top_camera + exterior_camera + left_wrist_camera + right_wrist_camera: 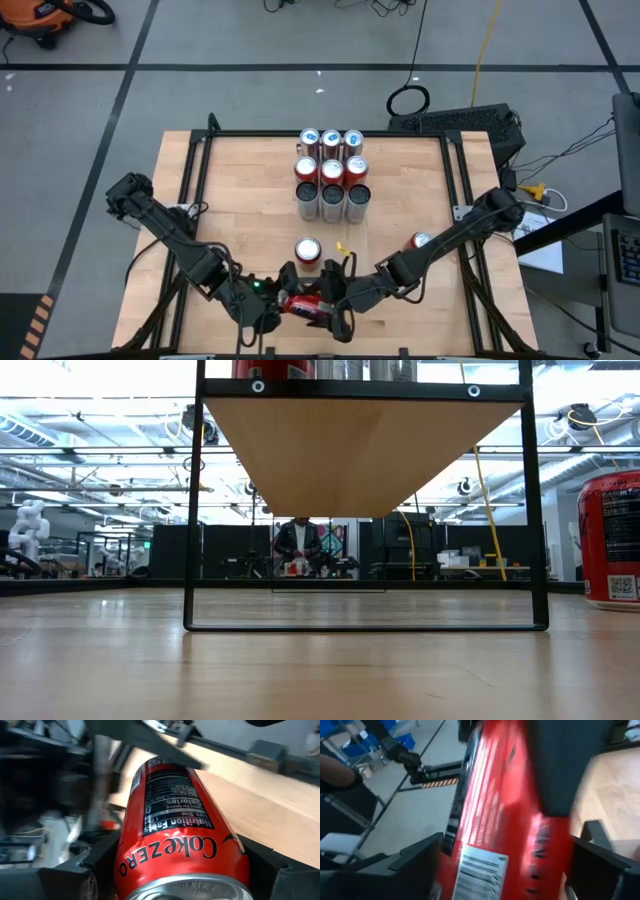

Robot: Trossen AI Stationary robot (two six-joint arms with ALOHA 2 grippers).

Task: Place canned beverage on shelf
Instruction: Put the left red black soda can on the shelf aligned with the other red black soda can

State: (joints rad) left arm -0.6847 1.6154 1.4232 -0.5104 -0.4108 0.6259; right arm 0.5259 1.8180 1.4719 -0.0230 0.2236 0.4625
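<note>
A red Coke Zero can [305,305] hangs on its side over the table's near edge, between my two grippers. My left gripper [283,300] [180,845] comes from the left and is shut on it. My right gripper [331,300] [505,865] comes from the right, open, with a finger either side of the same can [510,820]. The shelf [360,450], a pale wood panel on a black frame, stands at the far middle of the table with several upright cans [331,168] on it. My left gripper pinches the can by its two opposite side walls [125,855] between the fingers. The can lies along the fingers, its top rim [190,887] toward the wrist. The fingers slant down from the table's left. The can is lifted clear of the table, lying about level. My right gripper straddles the can's wall [470,835]; whether its fingers touch it I cannot tell.
One red can [307,250] stands upright on the table just beyond the grippers, and another [421,242] stands beside my right arm. A small yellow thing [342,245] lies between them. A person [297,545] shows far back in the room.
</note>
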